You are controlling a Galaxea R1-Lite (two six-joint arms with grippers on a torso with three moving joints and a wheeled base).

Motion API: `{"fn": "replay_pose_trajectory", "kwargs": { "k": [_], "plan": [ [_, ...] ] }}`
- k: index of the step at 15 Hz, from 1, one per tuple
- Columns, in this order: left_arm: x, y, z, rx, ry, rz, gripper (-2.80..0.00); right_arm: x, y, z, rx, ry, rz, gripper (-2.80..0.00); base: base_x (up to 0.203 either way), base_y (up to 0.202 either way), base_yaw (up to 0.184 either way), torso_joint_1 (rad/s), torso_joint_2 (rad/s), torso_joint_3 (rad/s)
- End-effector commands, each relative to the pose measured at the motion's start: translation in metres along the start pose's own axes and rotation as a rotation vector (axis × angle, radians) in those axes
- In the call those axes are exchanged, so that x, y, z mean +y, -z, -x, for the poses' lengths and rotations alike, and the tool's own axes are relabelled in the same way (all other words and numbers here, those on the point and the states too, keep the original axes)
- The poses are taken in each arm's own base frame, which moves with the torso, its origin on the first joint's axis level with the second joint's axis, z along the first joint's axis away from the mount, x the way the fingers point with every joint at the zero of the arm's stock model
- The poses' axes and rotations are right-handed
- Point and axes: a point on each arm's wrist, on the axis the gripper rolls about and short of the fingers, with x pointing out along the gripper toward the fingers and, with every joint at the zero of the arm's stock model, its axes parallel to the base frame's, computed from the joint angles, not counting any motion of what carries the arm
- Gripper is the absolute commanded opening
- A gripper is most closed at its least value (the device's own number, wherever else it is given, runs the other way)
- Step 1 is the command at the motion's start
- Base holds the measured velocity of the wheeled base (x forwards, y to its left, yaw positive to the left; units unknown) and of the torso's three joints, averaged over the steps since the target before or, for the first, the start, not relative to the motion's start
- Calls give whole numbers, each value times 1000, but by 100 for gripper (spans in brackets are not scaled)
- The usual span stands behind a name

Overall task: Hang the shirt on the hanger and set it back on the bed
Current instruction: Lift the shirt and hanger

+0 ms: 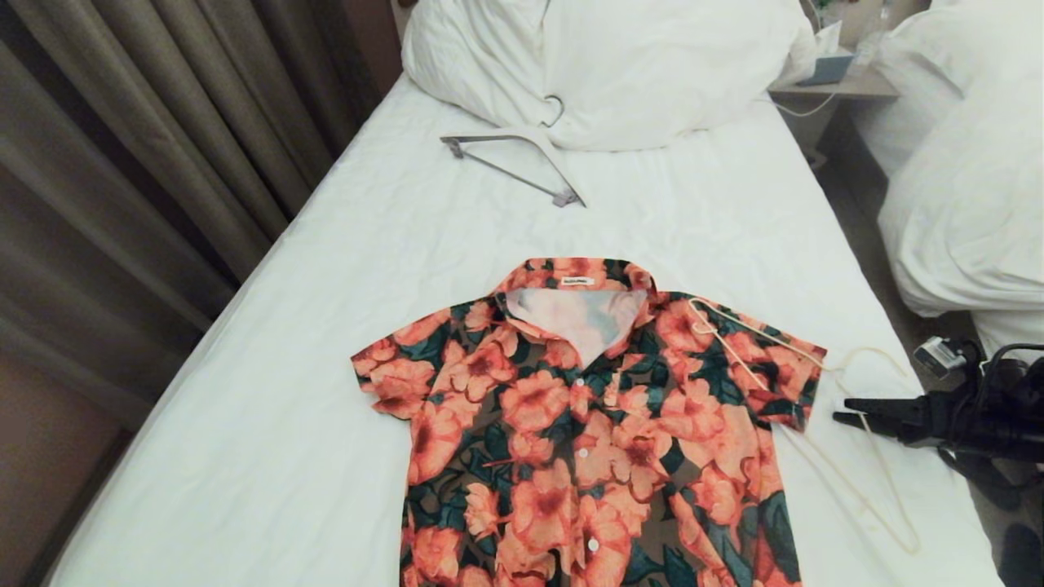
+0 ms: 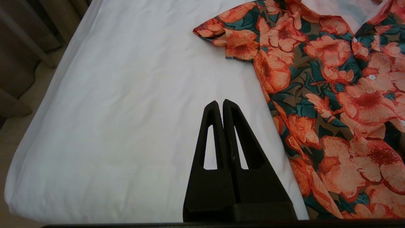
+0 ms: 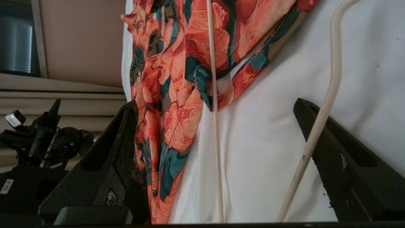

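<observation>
The right gripper (image 3: 215, 126) is hovering spread around the hanger (image 1: 848, 481), likely light, springy, best pinched mid-rod beside the limp shirt (image 1: 587, 424).

We're looking into a hotel-style bedroom: 2 beds are sitting side by side, the near bed (image 1: 391, 269) wearing a plain white sheet with big white pillows (image 1: 620, 65) lying at its head, the second bed (image 1: 962, 196) carrying a bulky white duvet. A bedside table (image 1: 848, 86) is standing between them, and heavy brown curtains (image 1: 130, 147) are hanging along the left.
</observation>
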Motion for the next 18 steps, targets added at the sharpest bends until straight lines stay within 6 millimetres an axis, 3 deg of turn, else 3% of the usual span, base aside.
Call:
{"fn": "replay_pose_trajectory", "kwargs": {
  "k": [1, 7, 14, 15, 18],
  "plan": [
    [0, 0, 0, 1, -1, 0, -280, 0, 1, -4, 5, -12, 1, 0, 0, 0, 0, 0, 0, 0],
    [0, 0, 0, 0, -1, 0, -280, 1, 1, -20, 35, -36, 34, 0, 0, 0, 0, 0, 0, 0],
    [0, 0, 0, 1, -1, 0, -280, -8, 8, -23, 22, -27, 107, 0, 0, 0, 0, 0, 0, 0],
    [0, 0, 0, 1, -1, 0, -280, -6, 7, -23, 22, -27, 108, -280, 0, 0, 0, 0, 0, 0],
    [0, 0, 0, 1, -1, 0, -280, -1, 4, -16, 10, -17, 117, -280, 0, 0, 0, 0, 0, 0]
  ]
}}
